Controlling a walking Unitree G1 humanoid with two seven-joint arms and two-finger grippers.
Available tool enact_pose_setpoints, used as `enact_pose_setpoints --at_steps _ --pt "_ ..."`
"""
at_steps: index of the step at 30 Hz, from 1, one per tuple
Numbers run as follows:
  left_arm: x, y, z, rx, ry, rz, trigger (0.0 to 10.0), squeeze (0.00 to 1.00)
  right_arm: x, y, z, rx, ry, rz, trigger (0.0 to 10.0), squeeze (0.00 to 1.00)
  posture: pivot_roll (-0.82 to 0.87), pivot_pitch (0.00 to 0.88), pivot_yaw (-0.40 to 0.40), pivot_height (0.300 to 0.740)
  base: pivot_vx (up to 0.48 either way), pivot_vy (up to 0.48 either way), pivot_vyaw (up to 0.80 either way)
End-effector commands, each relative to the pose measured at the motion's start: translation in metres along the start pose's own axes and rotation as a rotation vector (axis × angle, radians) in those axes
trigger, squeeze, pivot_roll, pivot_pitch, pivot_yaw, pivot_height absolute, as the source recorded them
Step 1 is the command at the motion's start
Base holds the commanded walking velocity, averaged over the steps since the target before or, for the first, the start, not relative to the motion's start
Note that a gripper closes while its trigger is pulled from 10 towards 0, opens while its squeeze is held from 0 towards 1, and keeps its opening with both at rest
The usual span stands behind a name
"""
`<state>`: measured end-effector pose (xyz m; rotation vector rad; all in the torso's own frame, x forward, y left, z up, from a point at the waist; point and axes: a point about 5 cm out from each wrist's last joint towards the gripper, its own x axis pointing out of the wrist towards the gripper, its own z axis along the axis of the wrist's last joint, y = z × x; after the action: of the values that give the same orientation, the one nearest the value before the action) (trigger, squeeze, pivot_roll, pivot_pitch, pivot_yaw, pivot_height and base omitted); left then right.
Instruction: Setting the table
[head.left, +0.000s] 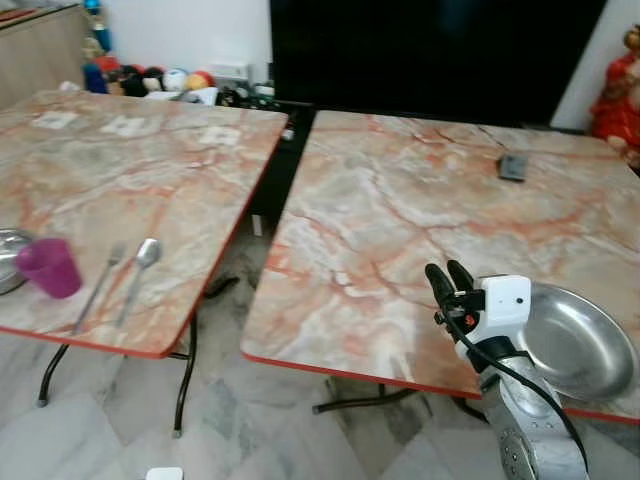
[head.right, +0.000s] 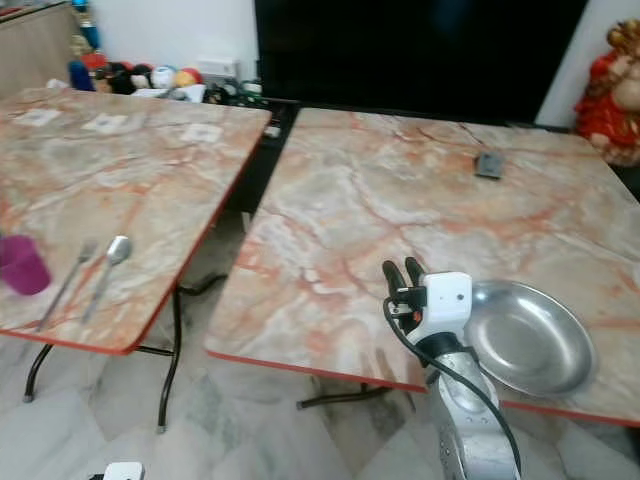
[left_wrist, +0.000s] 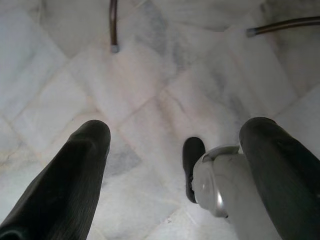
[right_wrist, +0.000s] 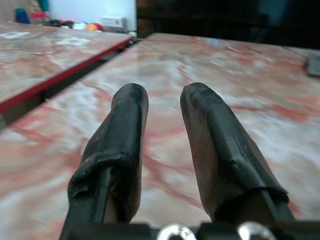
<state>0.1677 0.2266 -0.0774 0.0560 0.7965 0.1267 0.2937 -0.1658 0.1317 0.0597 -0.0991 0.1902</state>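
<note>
On the right marble table (head.left: 400, 200), a round steel plate (head.left: 575, 345) lies close to the near right edge. My right gripper (head.left: 447, 270) is raised over that table's near edge, just left of the plate. Its fingers (right_wrist: 130, 125) are a narrow gap apart and hold nothing. The left marble table (head.left: 130, 170) carries a purple cup (head.left: 48, 267), with a fork (head.left: 100, 285) and a spoon (head.left: 140, 265) side by side to its right. The rim of another steel plate (head.left: 8, 260) pokes in at the far left. My left gripper (left_wrist: 177, 125) hangs wide open over the floor.
A floor gap with black table legs (head.left: 185, 385) separates the two tables. A small dark object (head.left: 512, 166) lies at the far side of the right table. Toys (head.left: 160, 80) and a dark screen (head.left: 430, 50) line the back wall, with a red figure (head.left: 620, 95) at the far right.
</note>
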Motion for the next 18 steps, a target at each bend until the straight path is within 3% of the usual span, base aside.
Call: enact_pose_setpoints --at_steps 1,18 --pt "-0.0025 0.0055 -0.0080 -0.005 0.038 0.022 10.0 0.00 0.0025 0.0048 0.0091 0.003 -0.042 0.020 10.0 0.00 0.02 0.073 -0.028 0.740 0.000 0.480 0.00" --pt "-0.0029 0.0048 -0.0091 -0.022 0.039 0.027 10.0 0.00 0.0019 0.0113 0.0143 0.017 -0.083 0.020 10.0 0.00 0.03 0.083 -0.034 0.740 0.000 0.480 0.00"
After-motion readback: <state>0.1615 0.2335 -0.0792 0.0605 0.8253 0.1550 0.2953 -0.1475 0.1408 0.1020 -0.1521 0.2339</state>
